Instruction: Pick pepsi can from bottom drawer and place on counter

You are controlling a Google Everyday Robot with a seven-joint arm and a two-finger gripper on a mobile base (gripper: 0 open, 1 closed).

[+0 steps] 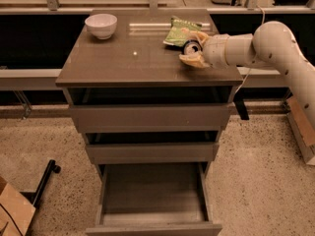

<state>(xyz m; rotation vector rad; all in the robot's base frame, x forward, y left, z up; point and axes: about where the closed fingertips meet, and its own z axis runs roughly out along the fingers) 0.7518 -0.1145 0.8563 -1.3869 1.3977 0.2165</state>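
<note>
Far left of the claw, at the counter's back corner, stands one white bowl. The counter spreads out left of and under the claw. Well below and left of the claw, the bottom drawer is pulled out, and nothing shows inside it. It is the lowest of three drawers. Just behind the claw, touching or nearly so, lies one green bag.

The claw reaches in from the right over the counter's right rear part and is opening around the one can. The can is tipped so that its silver top faces left and toward the camera. Whether it rests on the counter I cannot tell.

The can is likely light, with a stiff but thin wall that dents under hard squeezing, and smooth enough to slip. The fingers best press across its mid-body, not its rims. It would roll if released on its side, so it should be set upright, clear of the bag.
</note>
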